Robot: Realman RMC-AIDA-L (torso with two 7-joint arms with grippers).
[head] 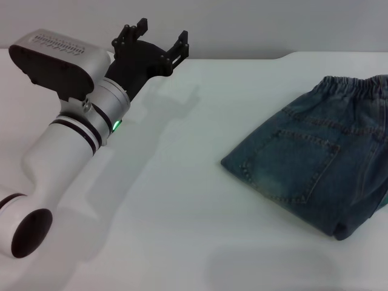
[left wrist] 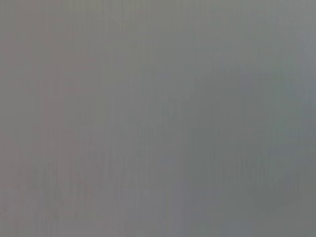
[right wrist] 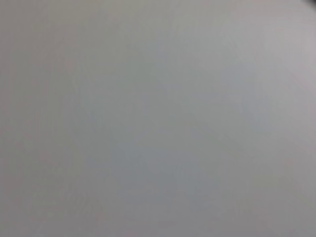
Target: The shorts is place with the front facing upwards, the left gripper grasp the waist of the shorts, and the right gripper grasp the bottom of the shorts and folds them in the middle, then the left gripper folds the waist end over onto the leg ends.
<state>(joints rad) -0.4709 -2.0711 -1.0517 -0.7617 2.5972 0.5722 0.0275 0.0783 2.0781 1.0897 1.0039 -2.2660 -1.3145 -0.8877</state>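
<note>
The blue denim shorts [head: 321, 154] lie folded into a compact bundle at the right of the white table in the head view. Their puckered elastic waist end [head: 354, 88] lies at the far side, and a stitched pocket faces up. The leg ends are hidden in the fold. My left gripper [head: 160, 37] is raised over the far left of the table, well away from the shorts. It is open with nothing between its fingers. The right gripper is out of view. Both wrist views show only plain grey.
The white table [head: 182, 182] spreads between my left arm [head: 73, 127] and the shorts. Its far edge [head: 242, 59] runs just behind the left gripper. A bit of green cloth [head: 383, 197] peeks from the fold at the right edge.
</note>
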